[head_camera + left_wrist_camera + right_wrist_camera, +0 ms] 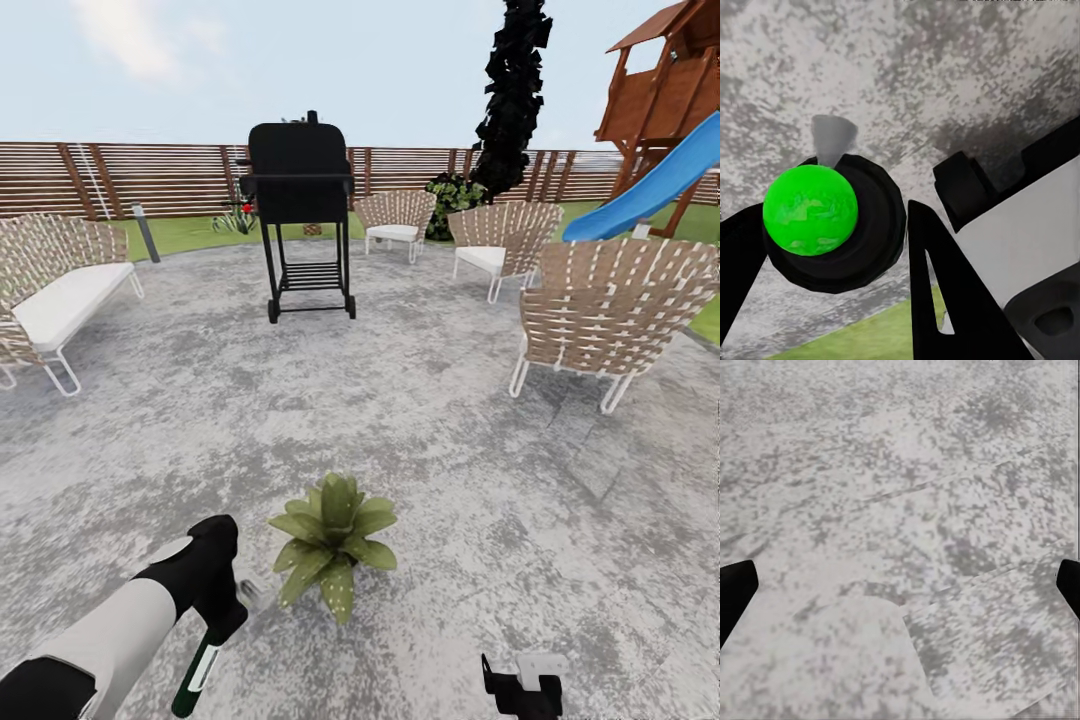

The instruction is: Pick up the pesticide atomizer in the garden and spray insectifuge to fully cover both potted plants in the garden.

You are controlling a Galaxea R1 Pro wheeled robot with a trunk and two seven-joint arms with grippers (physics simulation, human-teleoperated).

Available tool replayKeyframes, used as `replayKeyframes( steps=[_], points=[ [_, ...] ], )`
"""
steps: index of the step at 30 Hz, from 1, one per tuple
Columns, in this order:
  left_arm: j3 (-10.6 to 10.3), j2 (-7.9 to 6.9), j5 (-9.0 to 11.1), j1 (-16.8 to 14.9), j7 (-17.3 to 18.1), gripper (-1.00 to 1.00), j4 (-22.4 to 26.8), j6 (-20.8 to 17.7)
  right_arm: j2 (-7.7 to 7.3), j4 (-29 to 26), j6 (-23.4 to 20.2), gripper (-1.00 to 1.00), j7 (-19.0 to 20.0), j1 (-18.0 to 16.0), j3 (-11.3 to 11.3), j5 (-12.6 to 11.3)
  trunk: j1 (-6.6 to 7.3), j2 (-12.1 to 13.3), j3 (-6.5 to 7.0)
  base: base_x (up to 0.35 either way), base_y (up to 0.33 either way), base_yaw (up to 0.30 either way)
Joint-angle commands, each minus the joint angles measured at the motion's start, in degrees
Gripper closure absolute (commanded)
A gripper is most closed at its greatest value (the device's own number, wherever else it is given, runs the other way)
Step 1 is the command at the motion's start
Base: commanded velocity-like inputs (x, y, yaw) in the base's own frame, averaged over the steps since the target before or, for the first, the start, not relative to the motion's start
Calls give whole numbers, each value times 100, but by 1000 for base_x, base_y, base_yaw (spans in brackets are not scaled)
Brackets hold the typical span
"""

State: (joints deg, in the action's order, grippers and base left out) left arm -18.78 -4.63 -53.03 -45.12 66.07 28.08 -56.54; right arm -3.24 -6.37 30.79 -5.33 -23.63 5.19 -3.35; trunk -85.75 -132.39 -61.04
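The slim dark green pesticide atomizer (203,668) is held clamped in the left gripper (832,247), just beside the low green-leaved potted plant (332,541); the right gripper (900,585) is spread apart, and coverage may be missed if the nozzle is misaimed.

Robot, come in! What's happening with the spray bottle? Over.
Left gripper shut on atomizer. Right gripper open, over paving. Potted plant just ahead, path clear.
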Motion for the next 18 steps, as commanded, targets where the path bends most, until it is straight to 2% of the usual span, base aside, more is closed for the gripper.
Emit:
replayKeyframes(
  steps=[1,8,18],
  points=[
    [-24,-7,-43,-3,60,100,13,-36,-1,4,15,-100,-28,-3,51,-34,1,-2,-5,4,12,-175],
    [-20,-67,-43,28,56,100,-2,-32,-1,4,15,-100,-30,-2,52,-34,1,-2,-5,1,33,-265],
    [-5,-21,-41,50,54,100,-4,-40,-1,4,15,-100,-15,-2,52,-34,1,-2,-5,15,281,-31]
  ],
)
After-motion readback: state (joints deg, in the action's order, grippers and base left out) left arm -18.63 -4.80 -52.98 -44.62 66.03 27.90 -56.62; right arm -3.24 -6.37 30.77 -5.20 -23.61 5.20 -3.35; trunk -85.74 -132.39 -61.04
